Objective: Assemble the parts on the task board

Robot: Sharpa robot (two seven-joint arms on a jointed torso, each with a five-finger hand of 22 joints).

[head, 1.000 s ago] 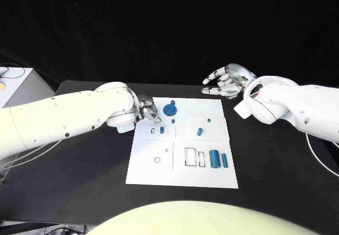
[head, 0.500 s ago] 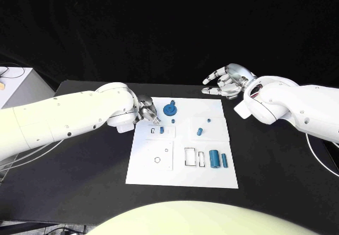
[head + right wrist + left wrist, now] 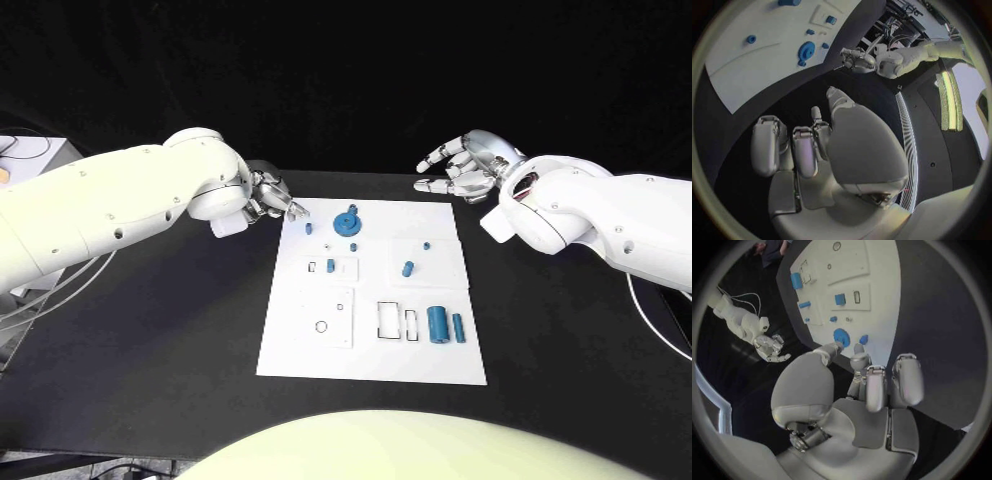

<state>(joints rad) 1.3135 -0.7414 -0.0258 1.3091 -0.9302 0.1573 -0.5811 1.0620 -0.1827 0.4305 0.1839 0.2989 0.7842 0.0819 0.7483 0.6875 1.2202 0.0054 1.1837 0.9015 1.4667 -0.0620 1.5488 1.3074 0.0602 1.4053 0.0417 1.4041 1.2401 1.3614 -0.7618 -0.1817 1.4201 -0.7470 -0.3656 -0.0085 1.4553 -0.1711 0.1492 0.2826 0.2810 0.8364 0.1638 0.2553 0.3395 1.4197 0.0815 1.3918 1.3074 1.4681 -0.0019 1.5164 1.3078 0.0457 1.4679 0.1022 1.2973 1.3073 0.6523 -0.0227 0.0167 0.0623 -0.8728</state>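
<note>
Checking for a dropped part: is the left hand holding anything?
No. The left hand holds nothing; its fingers are apart, beside the task board.

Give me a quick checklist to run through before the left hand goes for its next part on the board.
1. Left hand free of any part: ok, fingers apart, nothing held.
2. Left hand off the task board: ok, it sits beside the far left corner.
3. Right hand out of the way: ok, beyond the far right corner, holding nothing.
4. Round blue part reachable: ok, nothing covers it near the far edge.
5. Large blue cylinder lying loose on the board: ok.
6. Small blue peg seated properly: cannot tell.
</note>
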